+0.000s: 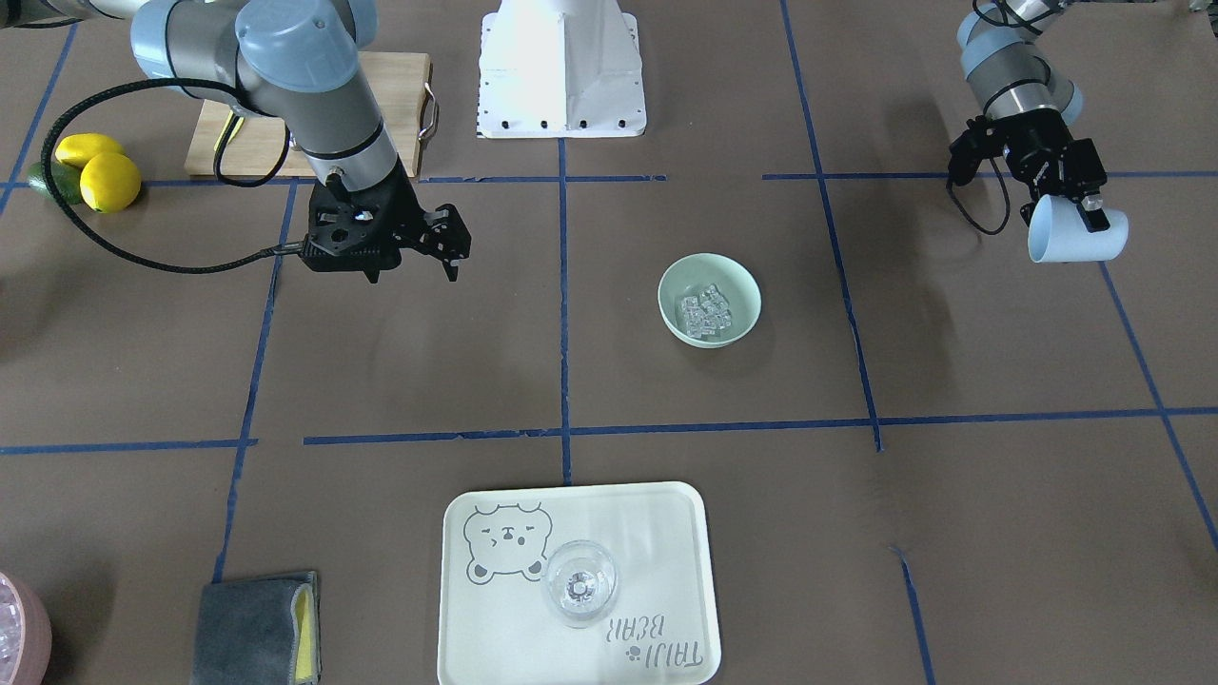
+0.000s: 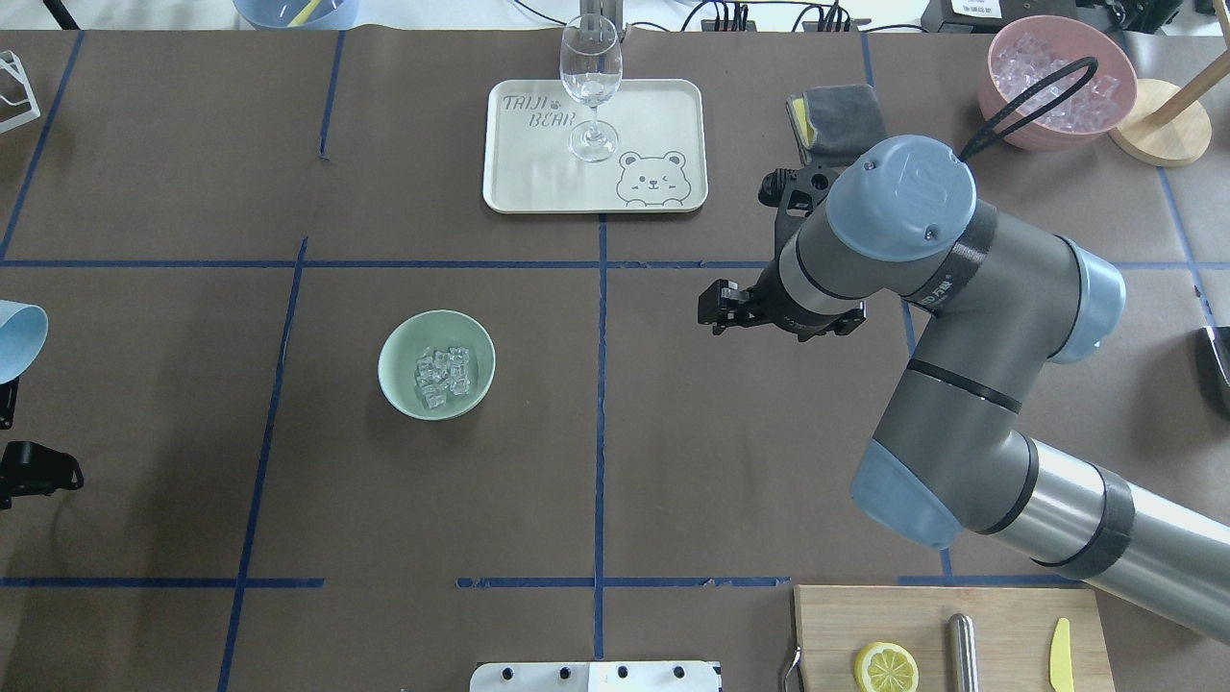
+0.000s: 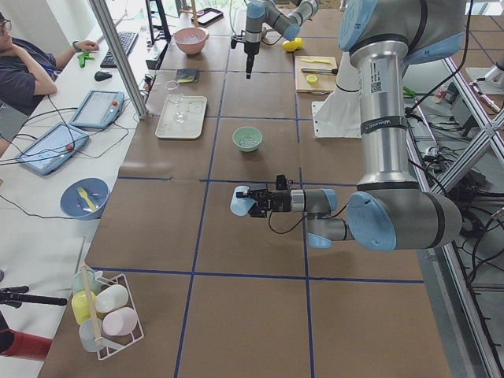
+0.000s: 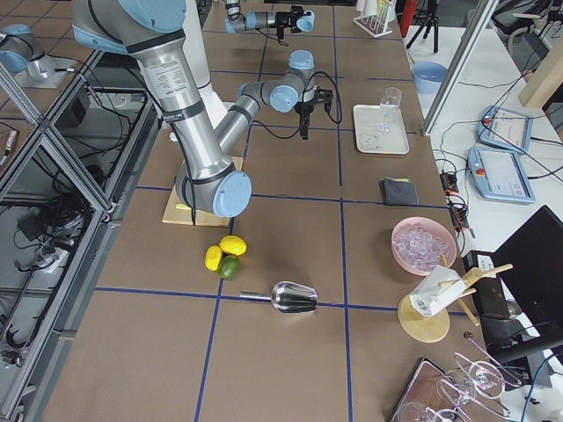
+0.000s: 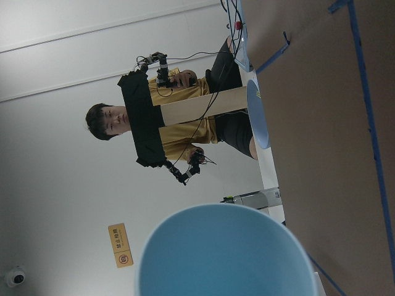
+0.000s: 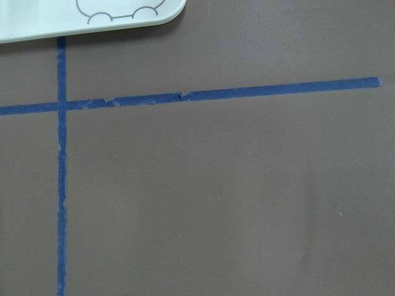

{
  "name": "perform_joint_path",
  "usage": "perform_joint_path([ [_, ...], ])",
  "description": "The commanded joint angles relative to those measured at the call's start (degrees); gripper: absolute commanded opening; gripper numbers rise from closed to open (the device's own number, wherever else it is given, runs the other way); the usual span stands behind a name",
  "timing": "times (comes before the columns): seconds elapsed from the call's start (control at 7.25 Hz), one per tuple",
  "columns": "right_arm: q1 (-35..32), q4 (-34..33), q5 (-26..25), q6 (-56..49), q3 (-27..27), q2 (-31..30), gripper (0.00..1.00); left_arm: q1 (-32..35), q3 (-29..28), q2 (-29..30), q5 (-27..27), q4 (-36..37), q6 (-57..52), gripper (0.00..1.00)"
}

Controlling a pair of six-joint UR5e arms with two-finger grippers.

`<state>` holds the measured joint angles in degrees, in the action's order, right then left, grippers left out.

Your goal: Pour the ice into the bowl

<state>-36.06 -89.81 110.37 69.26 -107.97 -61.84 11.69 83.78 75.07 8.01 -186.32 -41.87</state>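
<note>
The left pincer grips the body of the blue cup, which is tipped on its side above the table; the overhead view cuts both off at its edge. Well apart, toward the table's middle, stands the bowl with the ice lying inside, only bare table between. Beyond it hangs the right pincer; it is spread wide.

The bowl is pale mint green, its ice clear. The cup is light blue; blue tape lines (a loose grid) cross the brown table.
</note>
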Motion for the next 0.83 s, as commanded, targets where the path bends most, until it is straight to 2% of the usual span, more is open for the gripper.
perform_joint_path([
  [0.0,0.02,-0.01,-0.07,0.0,-0.31,0.14,1.0,-0.08,-0.55,-0.54,0.34,-6.03,-0.14,0.0],
  [0.14,0.02,-0.1,-0.07,0.0,-0.31,0.14,1.0,-0.08,-0.55,-0.46,0.95,-10.6,-0.05,0.0],
  [0.41,0.02,-0.1,-0.07,0.17,-0.4,0.14,1.0,-0.08,-0.55,-0.45,5.51,-20.61,0.91,0.0],
  [0.69,0.02,-0.19,0.02,0.18,-0.57,0.14,1.0,-0.08,-0.55,-0.37,9.2,-21.45,13.5,0.0],
])
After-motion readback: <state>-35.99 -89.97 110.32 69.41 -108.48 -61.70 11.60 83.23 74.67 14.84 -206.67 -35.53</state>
